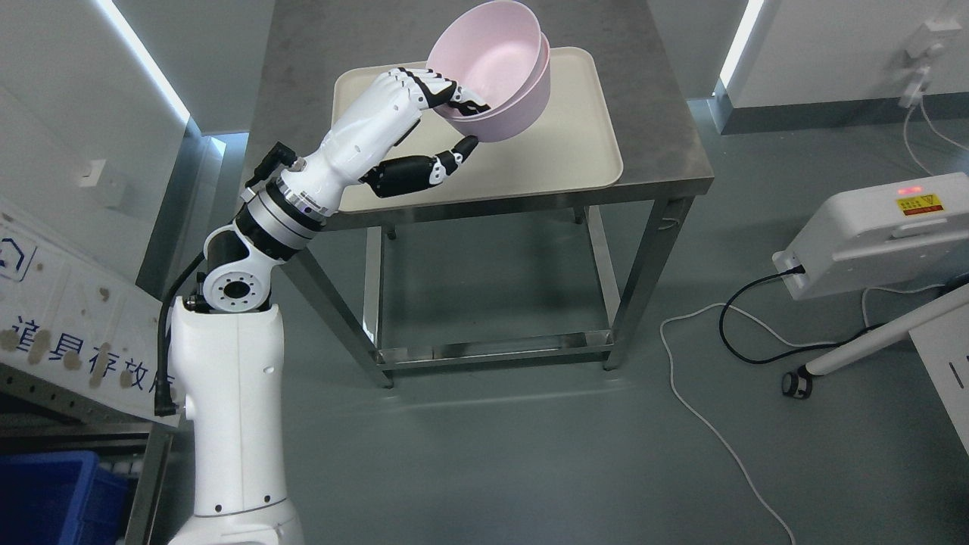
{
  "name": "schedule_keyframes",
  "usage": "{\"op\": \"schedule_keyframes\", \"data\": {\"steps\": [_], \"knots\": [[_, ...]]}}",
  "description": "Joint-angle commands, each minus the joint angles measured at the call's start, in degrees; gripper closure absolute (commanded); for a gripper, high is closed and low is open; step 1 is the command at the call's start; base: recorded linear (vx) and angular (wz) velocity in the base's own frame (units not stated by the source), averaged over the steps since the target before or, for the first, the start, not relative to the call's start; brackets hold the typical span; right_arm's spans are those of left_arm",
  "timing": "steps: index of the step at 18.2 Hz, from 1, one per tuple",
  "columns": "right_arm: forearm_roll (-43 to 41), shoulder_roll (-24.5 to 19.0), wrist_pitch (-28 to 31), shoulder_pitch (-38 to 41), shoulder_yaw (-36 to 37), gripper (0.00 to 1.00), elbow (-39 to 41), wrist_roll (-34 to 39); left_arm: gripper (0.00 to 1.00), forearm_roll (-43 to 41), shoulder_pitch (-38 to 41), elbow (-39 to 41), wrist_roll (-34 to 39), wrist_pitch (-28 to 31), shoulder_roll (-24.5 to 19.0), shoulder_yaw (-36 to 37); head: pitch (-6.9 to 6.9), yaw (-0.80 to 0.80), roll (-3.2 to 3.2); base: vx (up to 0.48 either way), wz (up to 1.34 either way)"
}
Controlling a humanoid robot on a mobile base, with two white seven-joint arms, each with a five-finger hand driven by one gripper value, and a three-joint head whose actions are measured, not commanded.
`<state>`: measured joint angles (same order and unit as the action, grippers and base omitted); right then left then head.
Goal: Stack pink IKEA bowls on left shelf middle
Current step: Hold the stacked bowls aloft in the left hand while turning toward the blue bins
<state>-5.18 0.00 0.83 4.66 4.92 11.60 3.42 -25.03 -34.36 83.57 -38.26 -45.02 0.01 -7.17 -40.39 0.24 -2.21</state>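
Head view: at far left, a metal shelf (45,393) edges into the picture, a signboard (68,318) with printed characters leaning across it and a blue bin (53,496) on a level below. Beside it, the robot's left arm rises from the bottom edge and reaches up toward a steel table (666,129). The left hand (424,125) pinches two nested pink bowls (496,68), fingers (435,87) hooked over the near rim and into the inner bowl, thumb (454,155) pressed under the outer wall. The bowls hang tilted, mouth toward the camera, seemingly lifted clear of the cream tray (583,136) on the tabletop. The right hand is out of the picture.

The grip looks thin: it catches one edge only, so the stack's weight hangs off to the side. A quick swing toward the shelf could let the bowls pivot about the pinch or slide free. Whether the outer bowl is clamped or merely cradled cannot be told; if cradled, it may part from the inner one and drop. The signboard also appears to crowd the shelf front and could catch a wide rim.

Further right, a white machine (870,235) with a red light sits on the floor, its cables (727,325) trailing, well apart from the arm.
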Motion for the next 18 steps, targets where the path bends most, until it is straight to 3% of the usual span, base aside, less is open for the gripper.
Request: {"op": "schedule_keyframes", "data": {"steps": [1,10,18], "knots": [[0.0,1.0,0.04,0.0,0.0,0.0,0.0,0.1,0.98,1.12,0.34,-0.95,-0.5,0.02,-1.01,-1.18,0.0,0.0,0.0,-0.241,0.26],[0.0,1.0,0.04,0.0,0.0,0.0,0.0,0.1,0.98,1.12,0.87,-3.68,1.52,0.02,-1.01,0.84,0.0,0.0,0.0,-0.27,0.25],[0.0,1.0,0.04,0.0,0.0,0.0,0.0,0.1,0.97,1.12,2.62,-3.59,1.52,0.02,-1.01,-0.12,0.0,0.0,0.0,-0.352,-0.16]]}}
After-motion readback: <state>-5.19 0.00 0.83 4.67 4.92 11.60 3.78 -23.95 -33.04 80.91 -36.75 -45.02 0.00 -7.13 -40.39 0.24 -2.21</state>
